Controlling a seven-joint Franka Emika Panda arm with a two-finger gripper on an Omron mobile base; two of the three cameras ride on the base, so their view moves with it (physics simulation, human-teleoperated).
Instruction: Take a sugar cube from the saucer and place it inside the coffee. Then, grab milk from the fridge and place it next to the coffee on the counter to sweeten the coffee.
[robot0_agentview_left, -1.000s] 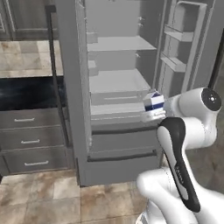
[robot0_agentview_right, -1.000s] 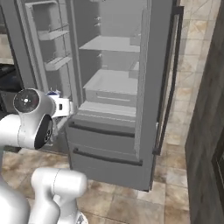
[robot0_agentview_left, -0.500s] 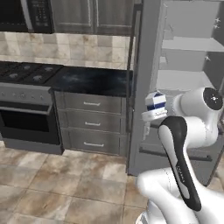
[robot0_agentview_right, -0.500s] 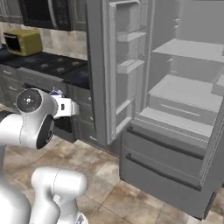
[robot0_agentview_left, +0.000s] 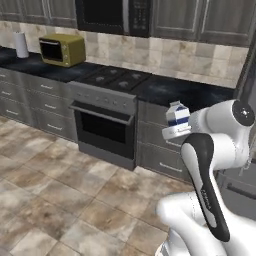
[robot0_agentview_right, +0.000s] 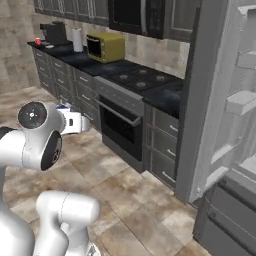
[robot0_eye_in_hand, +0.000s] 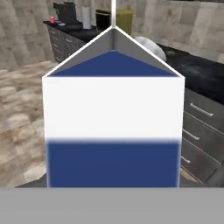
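Note:
The milk (robot0_eye_in_hand: 113, 113), a white carton with blue bands, stands close in front of the hand camera and hides the fingertips. My gripper (robot0_agentview_left: 176, 128) is shut on it, carrying it upright at chest height before the black counter (robot0_agentview_left: 185, 87). From the right, the gripper (robot0_agentview_right: 75, 122) shows beside my arm, with the milk (robot0_agentview_right: 63, 106) just peeking out. Far down the counter (robot0_agentview_right: 165, 95) the red coffee (robot0_agentview_right: 37, 41) mug stands beside a black coffee machine (robot0_agentview_right: 54, 32). The fridge (robot0_agentview_right: 220, 100) stands open at the right. I cannot make out the saucer or a sugar cube.
A stove with an oven (robot0_agentview_left: 102, 120) sits between the counter sections. A yellow toaster oven (robot0_agentview_left: 62, 49) and a paper towel roll (robot0_agentview_left: 21, 45) stand on the far counter. Dark drawers line the front. Tiled floor (robot0_agentview_right: 125, 200) lies open ahead.
Both base views have swung away from the fridge interior to the stove and counter, so the camera moved. The milk has stayed in my gripper throughout.

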